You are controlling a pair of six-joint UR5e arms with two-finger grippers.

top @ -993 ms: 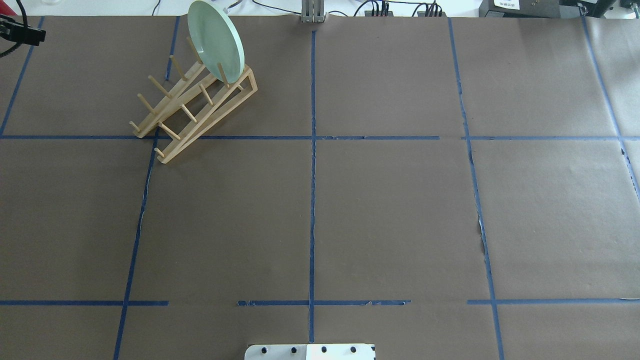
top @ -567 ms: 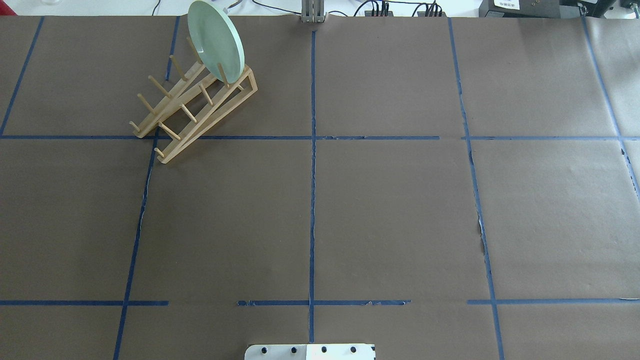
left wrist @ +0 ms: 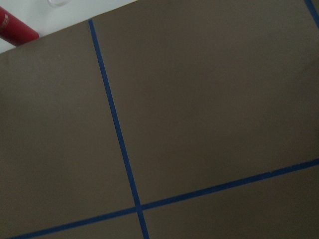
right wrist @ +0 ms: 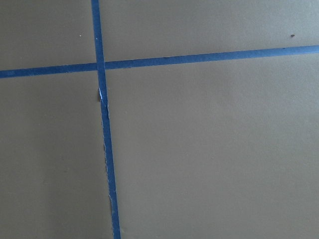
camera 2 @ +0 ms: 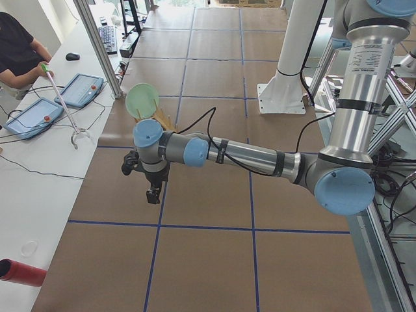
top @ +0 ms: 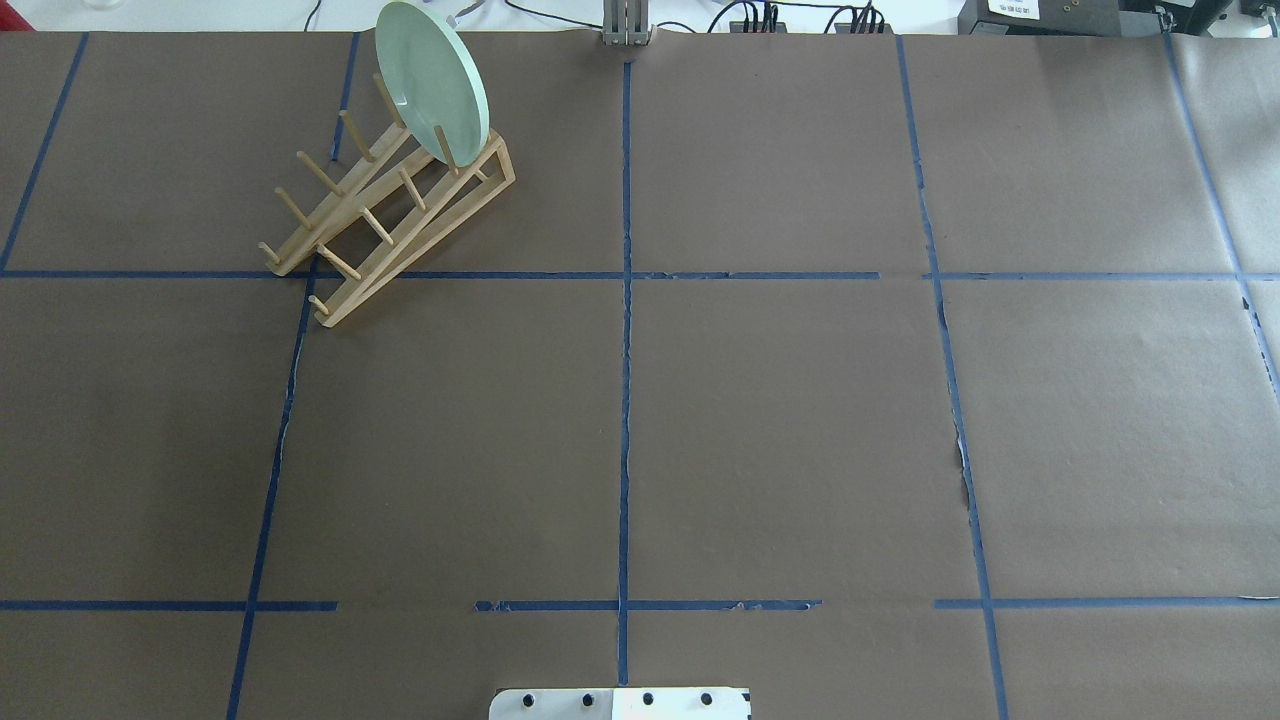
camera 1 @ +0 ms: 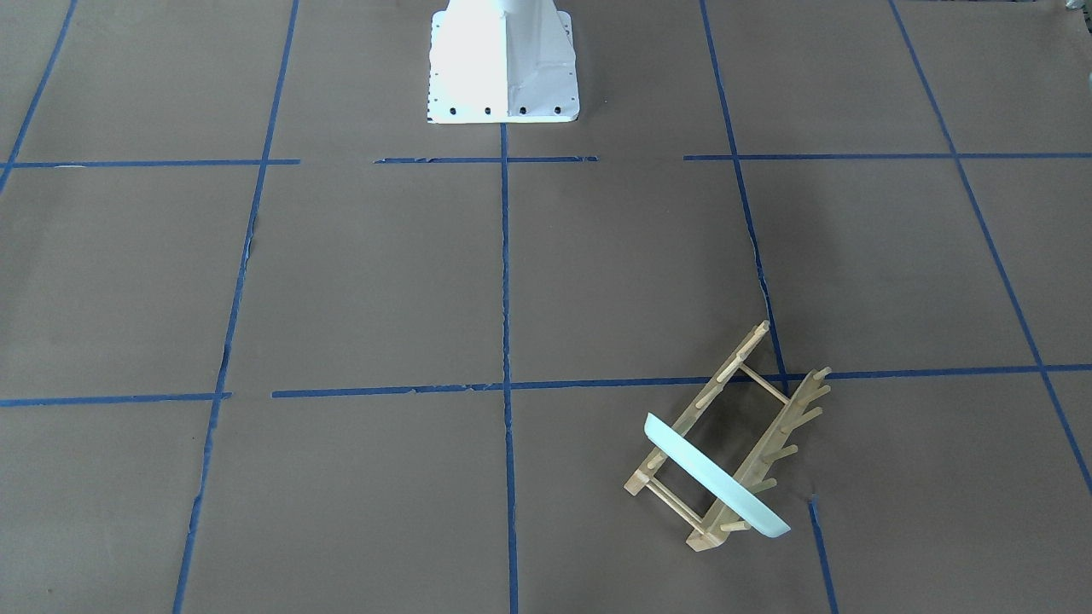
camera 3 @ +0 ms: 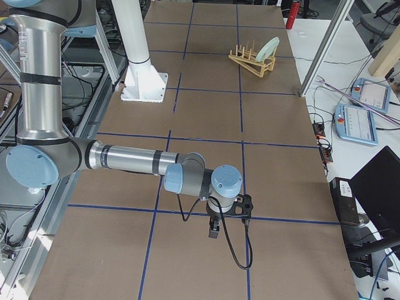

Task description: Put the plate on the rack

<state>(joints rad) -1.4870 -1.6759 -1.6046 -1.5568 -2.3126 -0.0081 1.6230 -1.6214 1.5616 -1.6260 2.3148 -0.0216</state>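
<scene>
Plate: the plate [top: 432, 80] stands on edge in the upper left of the overhead view. It is tilted, and its lower rim sits down between the rails at the end of the rack nearest the top of the frame.
Rack: the rack [top: 380, 215] lies on a diagonal on the table [top: 800, 420]. Pegs flank the plate on both sides, and the other slots hold nothing.
Left gripper: the left gripper [camera 2: 152, 195] shows only in the exterior left view, left of centre, hanging over the brown paper well apart from the rack. It is released.
Right gripper: the right gripper [camera 3: 213, 232] shows only in the exterior right view, low and centre, well above the table and far from the rack. It is released too.
Wrist views: paper and tape lines, plus a red cylinder and a white surface in the left one, with no fingers in sight.
Step in hand: judging by how things lie, the placing looks done and what is left is pulling clear.
Doing it well: route both arms wide of the upper-left corner, since the leaning plate would likely tip from a light knock. Check that it rests against pegs on both rails.
</scene>
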